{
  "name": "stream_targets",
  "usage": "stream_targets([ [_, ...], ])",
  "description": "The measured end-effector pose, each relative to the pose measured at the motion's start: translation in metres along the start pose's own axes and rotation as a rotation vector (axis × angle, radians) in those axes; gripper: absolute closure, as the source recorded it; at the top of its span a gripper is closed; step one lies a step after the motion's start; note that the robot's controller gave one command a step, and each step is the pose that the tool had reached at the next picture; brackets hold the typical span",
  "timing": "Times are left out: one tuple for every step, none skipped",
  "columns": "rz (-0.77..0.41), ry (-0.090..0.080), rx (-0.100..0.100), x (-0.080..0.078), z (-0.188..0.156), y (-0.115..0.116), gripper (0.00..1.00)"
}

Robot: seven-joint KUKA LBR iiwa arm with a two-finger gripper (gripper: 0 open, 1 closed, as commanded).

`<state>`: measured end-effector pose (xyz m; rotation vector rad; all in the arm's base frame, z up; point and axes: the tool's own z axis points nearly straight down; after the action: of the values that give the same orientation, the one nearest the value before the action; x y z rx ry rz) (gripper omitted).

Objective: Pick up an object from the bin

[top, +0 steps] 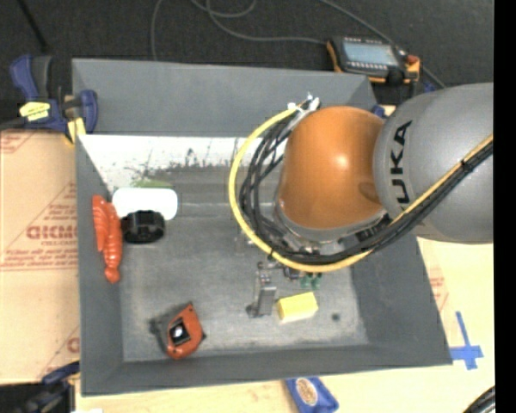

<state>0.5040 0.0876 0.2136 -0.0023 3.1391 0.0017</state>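
Low on the floor of the grey bin (198, 101), beneath the arm's orange cover: the tool (268, 304), apart or together impossible to tell. Just beside it, toward the view's right, a small yellow block (297, 307), flat near the bin's lower wall. Farther left, an orange-and-black gadget (180, 331). Well apart, by the left wall, a black round piece (144, 227) against a white oblong piece (146, 201), and a long orange toy (108, 239).

One camera looks down on the grey bin (206, 274) from above, tilted slightly, near enough that the bin spans most of the frame; the arm (430, 179) enters from the right, probably closest to the lens.
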Motion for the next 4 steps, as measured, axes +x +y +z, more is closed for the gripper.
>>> stream_targets([
  [-0.063, -0.003, 0.001, -0.009, 0.033, -0.037, 0.00],
  [-0.135, 0.002, 0.002, -0.021, 0.047, -0.065, 0.00],
  [-0.199, 0.000, 0.002, -0.014, 0.052, -0.083, 0.00],
  [-0.302, 0.001, 0.001, 0.004, 0.057, -0.100, 0.00],
])
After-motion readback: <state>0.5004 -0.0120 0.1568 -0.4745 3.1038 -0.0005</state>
